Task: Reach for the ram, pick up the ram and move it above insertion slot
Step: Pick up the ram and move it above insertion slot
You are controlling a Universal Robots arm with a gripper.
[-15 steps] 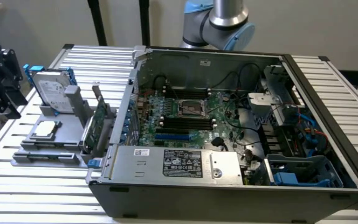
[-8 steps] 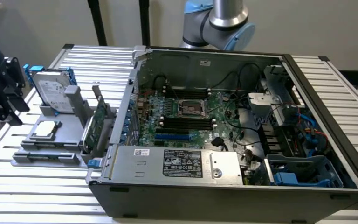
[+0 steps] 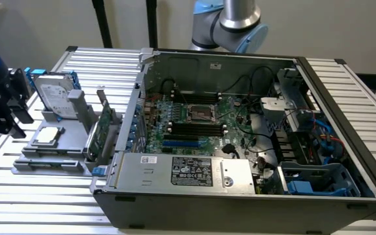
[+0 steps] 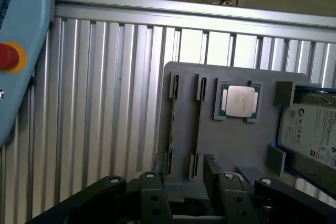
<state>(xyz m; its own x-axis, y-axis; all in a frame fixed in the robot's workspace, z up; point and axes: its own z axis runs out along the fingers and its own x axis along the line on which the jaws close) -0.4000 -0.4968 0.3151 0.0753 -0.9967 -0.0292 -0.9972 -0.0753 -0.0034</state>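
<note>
The ram (image 4: 197, 127) seems to be the thin dark edge standing in one of two narrow slots on the grey holder (image 4: 184, 77), the slot nearer the holder's middle. Seen edge-on, it is too slim to be sure of. The gripper (image 4: 186, 203) hangs over the slot end of the holder with its dark fingers (image 4: 220, 192) spread wide, pinching nothing. The near ends of both slots show between the fingers. Whether the fingers touch the holder I cannot tell.

Further along the holder, past the slots, a square processor chip (image 4: 239, 100) lies flat in its pocket. A hard drive (image 4: 310, 129) with blue rails leans at the far end. A green card (image 3: 103, 132) stands upright on the holder's side facing the open computer case (image 3: 240, 196). Holder and case both rest on a ribbed metal table (image 4: 105, 103), the case just beside the holder.
</note>
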